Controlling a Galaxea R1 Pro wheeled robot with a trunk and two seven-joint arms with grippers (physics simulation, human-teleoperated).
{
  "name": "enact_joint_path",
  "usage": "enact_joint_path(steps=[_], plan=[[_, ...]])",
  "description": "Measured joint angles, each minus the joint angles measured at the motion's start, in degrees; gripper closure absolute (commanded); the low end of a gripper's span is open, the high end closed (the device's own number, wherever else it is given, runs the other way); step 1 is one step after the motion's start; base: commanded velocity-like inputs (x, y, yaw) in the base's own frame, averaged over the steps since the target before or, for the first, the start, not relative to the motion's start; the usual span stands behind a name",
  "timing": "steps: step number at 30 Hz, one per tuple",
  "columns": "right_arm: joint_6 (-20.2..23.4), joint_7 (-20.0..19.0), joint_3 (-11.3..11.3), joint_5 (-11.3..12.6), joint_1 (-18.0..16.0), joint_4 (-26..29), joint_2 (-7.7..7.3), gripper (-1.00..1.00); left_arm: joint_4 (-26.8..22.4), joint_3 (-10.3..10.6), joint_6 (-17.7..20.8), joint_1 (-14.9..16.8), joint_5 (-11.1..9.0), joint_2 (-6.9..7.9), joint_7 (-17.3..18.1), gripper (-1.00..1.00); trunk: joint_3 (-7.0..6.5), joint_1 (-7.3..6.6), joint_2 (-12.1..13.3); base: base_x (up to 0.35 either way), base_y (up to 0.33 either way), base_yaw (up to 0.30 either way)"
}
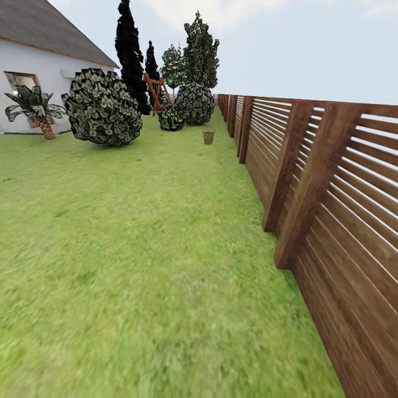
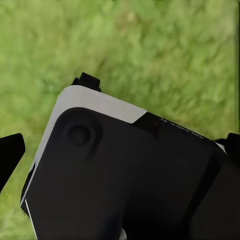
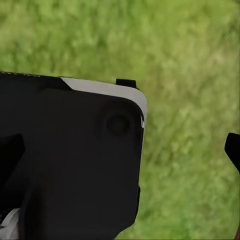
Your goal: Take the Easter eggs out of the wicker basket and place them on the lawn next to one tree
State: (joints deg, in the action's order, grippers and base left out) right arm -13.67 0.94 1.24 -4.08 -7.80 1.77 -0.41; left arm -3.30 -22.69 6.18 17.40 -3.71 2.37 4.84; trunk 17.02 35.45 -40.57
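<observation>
The robot is in transit, so the step in hand is, by my judgement, the drive to the wicker basket. It stands small and far off at about 12 o'clock on the lawn, just beside the fence line. No eggs can be made out at this range.

Both wrist views look down on grass past a black-and-white part of the robot's body. Dark tips sit at the picture edges, but whether either end effector is apart or together I cannot tell.

Doing it well likely means steering straight along the grass while keeping off the wooden fence, which runs close from 3 o'clock away toward 1 o'clock with posts jutting inward. Open room lies wide from 9 to 12 o'clock. Farther off, a round bush stands at 11 o'clock, a palm by the white house at 10 o'clock, and dark trees behind.
</observation>
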Motion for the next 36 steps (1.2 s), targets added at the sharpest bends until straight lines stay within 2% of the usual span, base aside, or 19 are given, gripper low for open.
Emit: enact_joint_path(steps=[6, 12, 18, 24, 36], plan=[[0.06, 0.07, -0.09, 0.03, 0.01, 0.0, -0.37, -1.0, 1.83, -0.05, -0.33, 0.0, -0.05, 0.13, -0.08, -1.0, 0.0, 0.0, 0.0, 0.333, 0.0, 0.0], [-0.12, 0.2, -0.02, -0.13, -0.01, 0.03, -0.6, -1.0, 1.83, -0.07, -0.44, 0.0, 0.01, 0.21, -0.16, -1.0, 0.0, 0.0, 0.0, 0.333, 0.0, 0.0], [-0.05, 0.2, -0.01, 0.11, -0.01, -0.05, -0.09, -1.0, 1.69, -0.08, -0.46, 0.0, 0.01, 0.22, -0.18, -1.0, 0.0, 0.0, 0.0, 0.333, 0.0, 0.0], [-0.12, 0.2, -0.01, 0.03, -0.01, -0.04, -0.52, -1.0, 1.55, -0.08, -0.46, 0.0, 0.01, 0.25, -0.18, -1.0, 0.0, 0.0, 0.0, 0.333, 0.0, 0.0], [-0.12, 0.2, -0.01, 0.07, 0.01, -0.01, -0.48, -1.0, 1.45, -0.13, -0.45, 0.0, 0.01, 0.27, -0.18, -1.0, 0.0, 0.0, 0.0, 0.333, 0.0, 0.0]])
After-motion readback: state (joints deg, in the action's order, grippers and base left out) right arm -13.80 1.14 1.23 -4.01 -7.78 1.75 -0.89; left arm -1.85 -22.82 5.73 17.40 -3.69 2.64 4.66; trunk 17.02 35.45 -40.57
